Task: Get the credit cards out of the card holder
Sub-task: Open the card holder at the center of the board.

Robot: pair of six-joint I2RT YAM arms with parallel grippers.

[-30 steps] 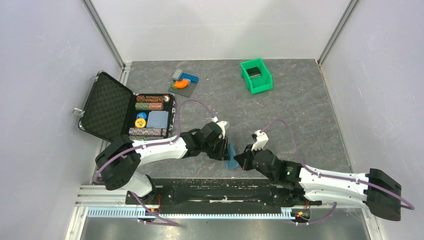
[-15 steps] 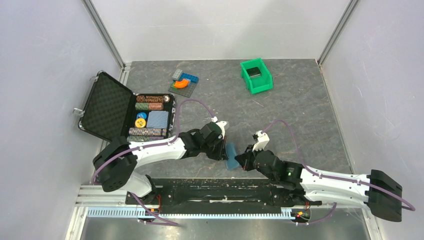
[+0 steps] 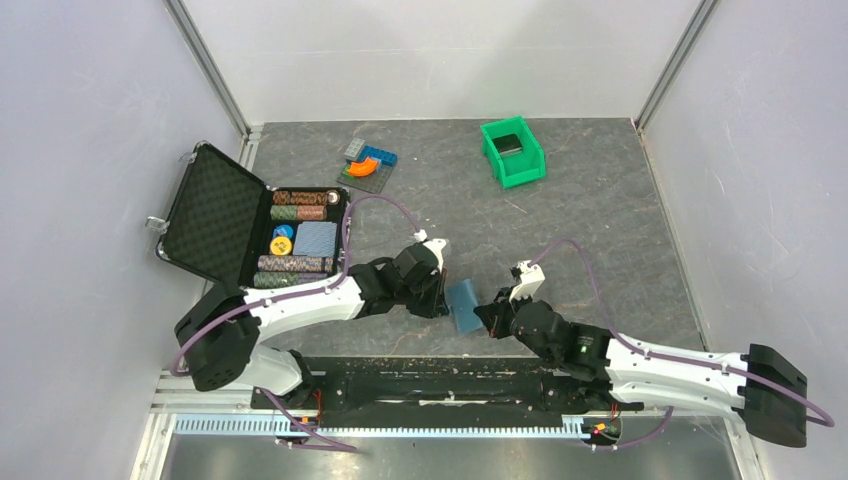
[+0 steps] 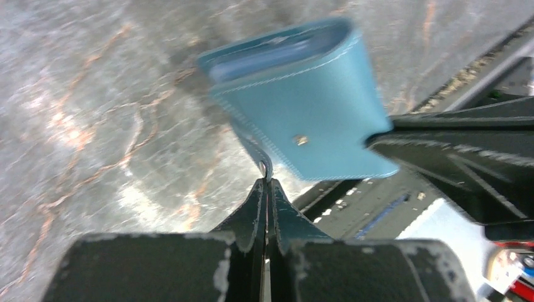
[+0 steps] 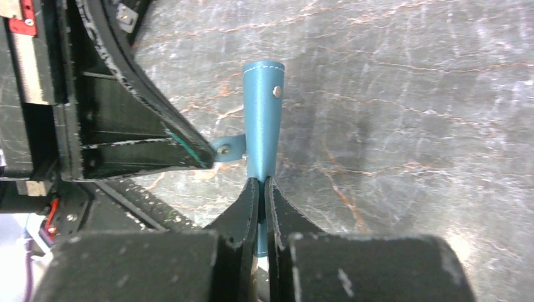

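Observation:
The card holder (image 3: 463, 305), a teal-blue wallet, is folded shut and held between both grippers just above the table's near edge. My left gripper (image 3: 443, 296) is shut on its small snap strap (image 4: 263, 165); the wallet's outer face (image 4: 308, 119) shows in the left wrist view, in front of my left gripper (image 4: 266, 182). My right gripper (image 3: 488, 318) is shut on the wallet's opposite edge. In the right wrist view the wallet (image 5: 263, 119) stands edge-on in my right gripper (image 5: 259, 184), with the strap (image 5: 230, 149) at the left finger's tip. The credit cards are hidden.
An open black foam-lined case (image 3: 212, 212) with poker chips lies at the left. Toy bricks (image 3: 366, 165) lie at the back. A green bin (image 3: 512, 153) holding a dark flat thing stands at the back right. The black base rail (image 3: 430, 375) runs just below the wallet.
The left gripper has drawn slightly left with the strap. The wallet has turned so that more of its broad face shows from above. The right gripper keeps its hold.

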